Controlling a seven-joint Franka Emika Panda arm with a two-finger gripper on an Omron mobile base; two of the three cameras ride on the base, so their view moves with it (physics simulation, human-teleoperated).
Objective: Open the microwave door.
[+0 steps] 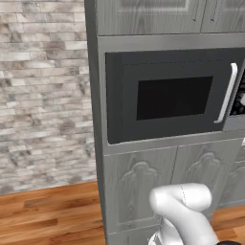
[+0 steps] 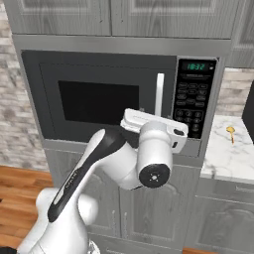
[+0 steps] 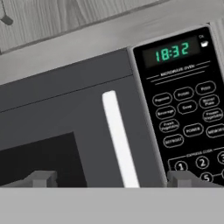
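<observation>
My gripper [image 3: 112, 178] faces the microwave door [image 3: 65, 131], with its two fingertips [image 3: 41, 178] spread wide apart and nothing between them. The door sits shut in the grey cabinet [image 1: 139, 191], below the upper cabinet doors [image 2: 163, 17]. Its white handle [image 3: 120, 140] stands upright at the door's right edge, between my fingertips but farther off, not touched. Just right of the handle is the black keypad [image 3: 188, 109], whose clock [image 3: 171, 51] reads 18:32. A marble table [image 2: 225, 149] lies to the right.
</observation>
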